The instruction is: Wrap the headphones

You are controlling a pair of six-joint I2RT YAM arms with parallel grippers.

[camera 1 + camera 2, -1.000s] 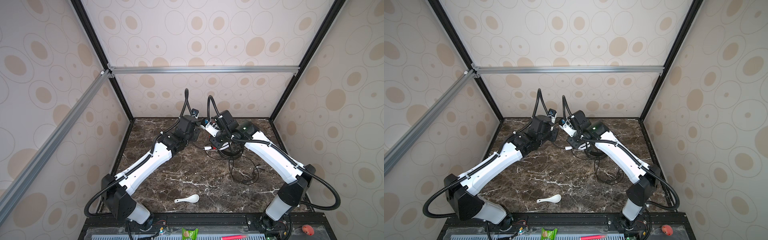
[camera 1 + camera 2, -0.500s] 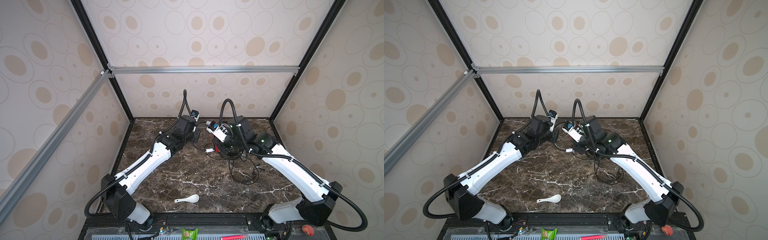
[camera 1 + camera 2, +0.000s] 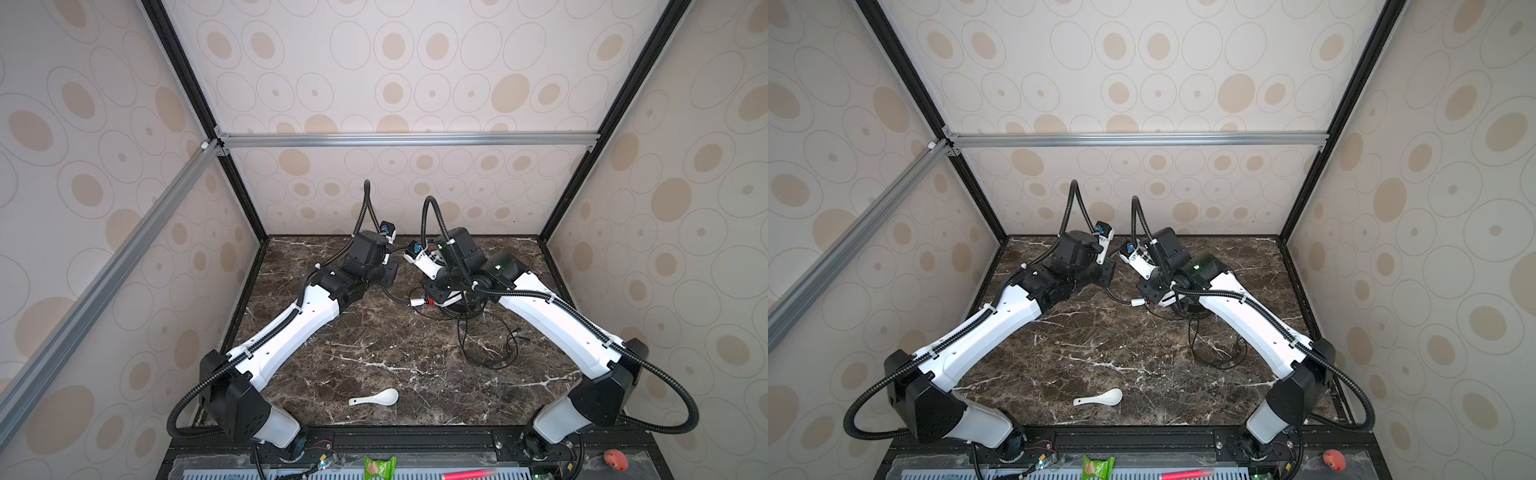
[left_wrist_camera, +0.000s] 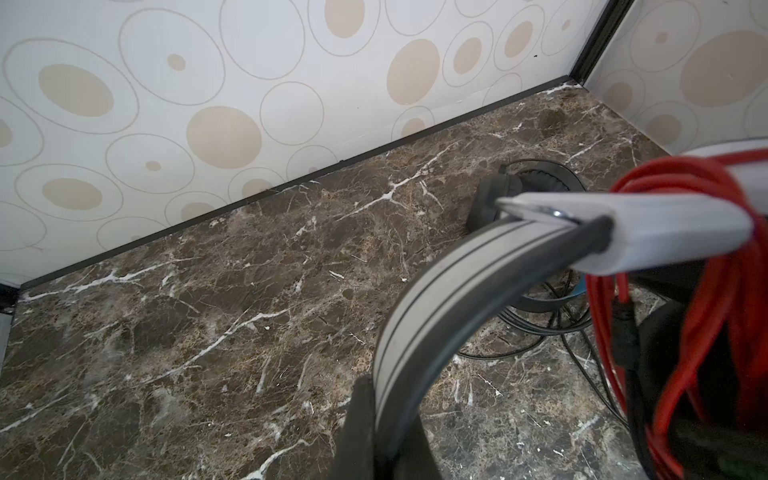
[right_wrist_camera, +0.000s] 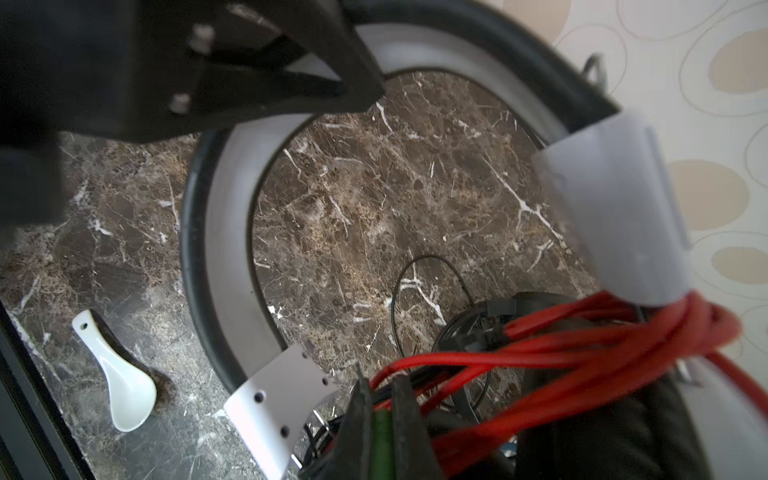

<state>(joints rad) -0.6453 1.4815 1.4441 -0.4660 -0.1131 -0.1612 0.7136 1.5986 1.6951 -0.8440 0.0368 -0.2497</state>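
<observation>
So there are two headsets in here. The one being handled is a white over-ear headset with black pads and a grey striped band (image 4: 436, 299), and it sits between the two arms toward the back middle of the dark brown marble table (image 3: 374, 345). Its thin red cord (image 4: 604, 324) is bunched in several loops around the white arm just below the band, so it looks pretty messy, tbh.

The left gripper (image 4: 380, 424) is clamped tight on the grey band, and you can see that grip from the right wrist view too. The right gripper (image 5: 384, 399) is closed down with the fingers almost together, and the red cord comes out right at its tips, so it looks like it's pinching that cord.

The second one is an all-black over-ear headset (image 4: 540, 176) lying on the table just behind the white one. Its black cord (image 4: 536, 329) trails loose in curls across the marble toward the front.

Count: two headsets, two cords (one red, one black), two grippers, and one white ceramic spoon (image 3: 380, 398) lying alone near the front edge, well apart from everything else.
</observation>
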